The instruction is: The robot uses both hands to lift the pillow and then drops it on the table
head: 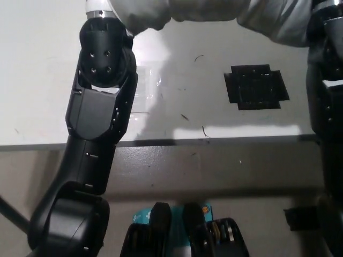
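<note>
The white pillow (209, 9) hangs in the air at the top edge of the head view, with only its lower rim showing above the white table (37, 80). My left forearm (102, 80) rises along the pillow's left side, and its wrist meets the pillow's corner at the top edge. Along the pillow's right side stands my black right forearm (327, 91). Both hands are cut off above the picture's top edge, so neither grip on the pillow shows.
A black square patch (256, 87) lies on the table below the pillow's right part. A clear taped patch (146, 85) sits beside my left forearm. The table's front edge (214, 140) runs across the middle of the picture.
</note>
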Controlling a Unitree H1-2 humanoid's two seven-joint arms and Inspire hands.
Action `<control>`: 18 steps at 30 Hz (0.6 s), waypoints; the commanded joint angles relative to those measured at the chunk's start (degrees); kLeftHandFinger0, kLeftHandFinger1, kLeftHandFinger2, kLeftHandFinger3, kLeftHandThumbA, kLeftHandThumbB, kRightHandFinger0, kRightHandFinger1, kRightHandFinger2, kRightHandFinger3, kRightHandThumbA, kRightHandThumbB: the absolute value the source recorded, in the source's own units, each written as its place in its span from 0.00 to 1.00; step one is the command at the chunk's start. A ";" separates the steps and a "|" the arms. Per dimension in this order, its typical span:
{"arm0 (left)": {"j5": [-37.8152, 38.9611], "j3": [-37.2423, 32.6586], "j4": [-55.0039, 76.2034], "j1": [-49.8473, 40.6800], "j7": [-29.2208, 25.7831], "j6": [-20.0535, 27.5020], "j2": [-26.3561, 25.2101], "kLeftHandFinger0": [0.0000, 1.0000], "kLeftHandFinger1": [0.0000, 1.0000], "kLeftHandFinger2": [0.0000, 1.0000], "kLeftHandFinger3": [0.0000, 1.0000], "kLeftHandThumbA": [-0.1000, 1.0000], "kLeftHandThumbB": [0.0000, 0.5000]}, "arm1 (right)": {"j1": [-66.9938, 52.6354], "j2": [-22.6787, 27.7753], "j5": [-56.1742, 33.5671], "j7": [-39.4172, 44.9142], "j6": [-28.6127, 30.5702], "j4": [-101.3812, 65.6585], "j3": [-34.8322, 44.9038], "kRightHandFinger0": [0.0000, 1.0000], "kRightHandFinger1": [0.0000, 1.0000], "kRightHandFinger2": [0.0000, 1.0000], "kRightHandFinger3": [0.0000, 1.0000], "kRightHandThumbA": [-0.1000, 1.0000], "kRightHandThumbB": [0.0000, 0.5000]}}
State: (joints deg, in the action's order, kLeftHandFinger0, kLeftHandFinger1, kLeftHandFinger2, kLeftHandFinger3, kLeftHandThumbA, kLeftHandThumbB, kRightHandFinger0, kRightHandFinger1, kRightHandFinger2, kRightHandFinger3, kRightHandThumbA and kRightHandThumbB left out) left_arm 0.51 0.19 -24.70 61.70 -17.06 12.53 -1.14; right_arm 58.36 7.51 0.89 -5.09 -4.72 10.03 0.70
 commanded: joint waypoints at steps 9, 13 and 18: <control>-6.77 -5.72 -31.02 -5.26 -0.47 9.11 2.52 1.00 1.00 1.00 1.00 1.00 0.26 | -8.34 -3.81 9.41 0.00 5.31 25.63 -10.49 1.00 1.00 1.00 1.00 1.00 0.64; -5.73 -5.83 -37.25 -8.76 0.27 10.51 1.96 1.00 1.00 1.00 1.00 1.00 0.29 | -10.35 -4.65 8.55 -0.54 9.65 35.73 -10.81 1.00 1.00 1.00 1.00 1.00 0.58; -8.39 -8.35 -45.16 -13.04 -0.34 14.07 -0.93 1.00 1.00 1.00 1.00 1.00 0.17 | -10.21 -4.80 8.09 -3.21 15.32 50.51 -9.33 1.00 1.00 1.00 1.00 1.00 0.58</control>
State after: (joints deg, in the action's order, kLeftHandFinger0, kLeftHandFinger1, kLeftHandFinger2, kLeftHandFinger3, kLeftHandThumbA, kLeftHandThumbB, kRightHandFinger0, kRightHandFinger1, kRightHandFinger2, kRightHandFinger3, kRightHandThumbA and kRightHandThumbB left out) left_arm -3.58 -5.28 -65.58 49.44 -18.71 21.44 -2.58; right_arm 47.51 5.97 8.60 -9.43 2.97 51.63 -7.55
